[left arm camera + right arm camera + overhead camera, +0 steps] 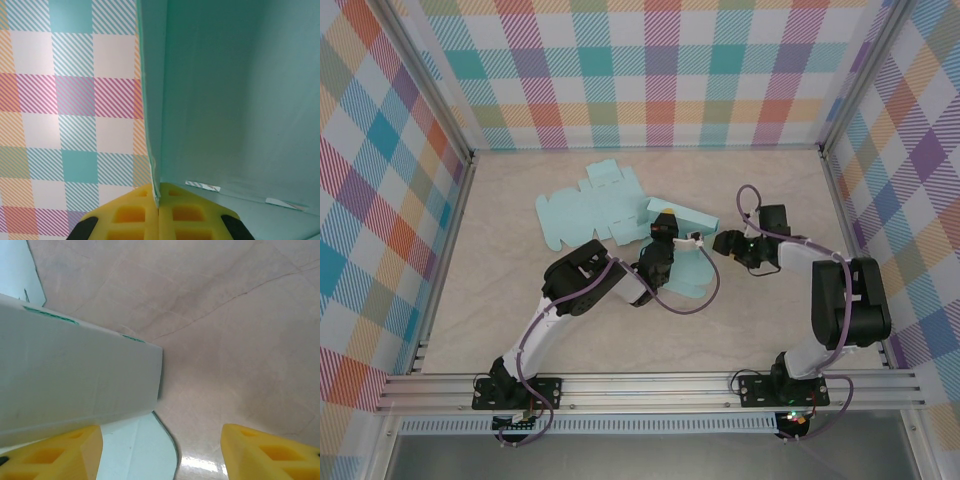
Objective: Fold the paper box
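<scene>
The left gripper (158, 212) is clamped tight on a thin upright edge of the box (235, 100). The teal sheet rises at the right of the wrist frame, with the checked wall (65, 100) at left. From above, this gripper sits at the centre of the frame on a raised part of the box, and the rest lies flat toward the upper left on the table (520, 310). The right gripper (727, 243), just right of the box, stands wide. In its wrist frame a pale flap reaches between its fingers (60, 452), close over the lower-left one; whether they touch I cannot tell.
</scene>
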Controlling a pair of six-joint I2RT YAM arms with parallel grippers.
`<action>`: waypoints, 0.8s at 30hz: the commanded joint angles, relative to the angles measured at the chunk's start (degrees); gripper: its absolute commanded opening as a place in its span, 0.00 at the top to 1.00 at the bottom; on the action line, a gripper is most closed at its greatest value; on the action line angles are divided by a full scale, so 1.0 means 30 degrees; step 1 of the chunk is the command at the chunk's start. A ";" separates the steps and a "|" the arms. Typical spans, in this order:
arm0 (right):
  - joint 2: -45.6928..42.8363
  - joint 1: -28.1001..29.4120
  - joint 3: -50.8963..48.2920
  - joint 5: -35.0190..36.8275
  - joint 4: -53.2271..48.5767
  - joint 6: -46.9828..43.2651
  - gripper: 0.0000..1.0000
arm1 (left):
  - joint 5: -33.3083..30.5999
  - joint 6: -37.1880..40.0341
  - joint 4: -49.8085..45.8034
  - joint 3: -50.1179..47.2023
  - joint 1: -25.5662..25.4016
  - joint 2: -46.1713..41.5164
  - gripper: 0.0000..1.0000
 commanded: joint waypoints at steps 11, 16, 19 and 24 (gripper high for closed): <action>-0.0296 0.0629 -0.1789 -0.0232 0.6047 0.0207 0.34 | 0.1525 -0.0179 -0.1512 -0.0943 -0.0415 -0.0333 1.00; -0.0628 0.0880 -0.2356 -0.0166 0.6499 0.0010 0.34 | 0.1740 -0.1148 -0.3173 -0.1419 -0.0332 -0.1364 1.00; -0.1182 0.1073 -0.2897 -0.0045 0.6657 0.0009 0.32 | 0.1763 -0.1020 -0.3626 -0.1335 -0.0312 -0.1542 1.00; -0.2188 0.1236 -0.3469 0.0062 0.6528 -0.0221 0.28 | 0.1774 -0.0820 -0.4085 -0.1112 -0.0299 -0.1405 1.00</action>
